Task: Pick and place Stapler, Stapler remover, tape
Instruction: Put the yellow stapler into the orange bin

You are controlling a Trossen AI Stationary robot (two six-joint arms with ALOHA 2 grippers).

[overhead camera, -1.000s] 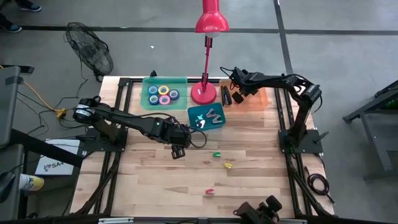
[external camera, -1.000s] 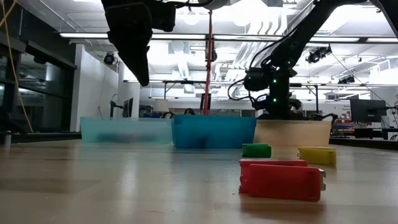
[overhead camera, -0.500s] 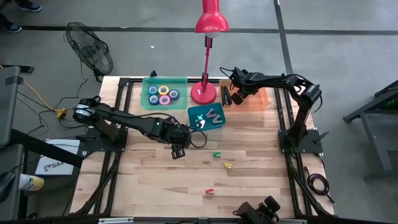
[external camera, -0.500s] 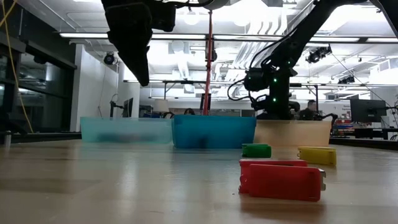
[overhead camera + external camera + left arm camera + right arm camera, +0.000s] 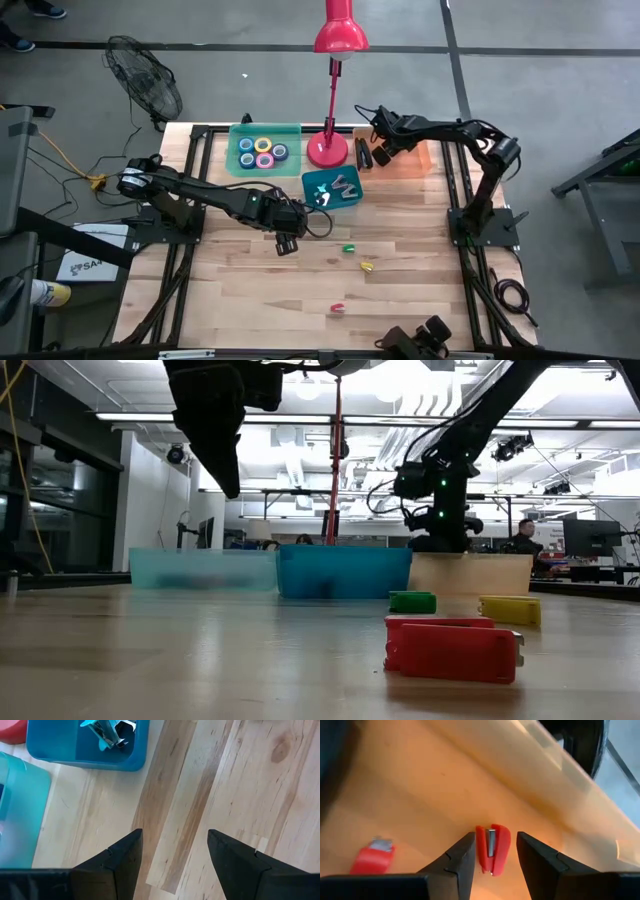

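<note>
Inside orange bin (image 5: 420, 785), two red staplers (image 5: 492, 847)

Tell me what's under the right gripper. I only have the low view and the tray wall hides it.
Observer: A red stapler lies on the floor of the orange tray. The right gripper is open, with one finger on either side of it and not clamping it.
Operator: Anything else in that tray?
Observer: Yes, a second red stapler lies apart from the first one, off to its side.
Operator: Is the left gripper holding anything?
Observer: No. The left gripper is open above the bare table, with nothing between its fingers.
</note>
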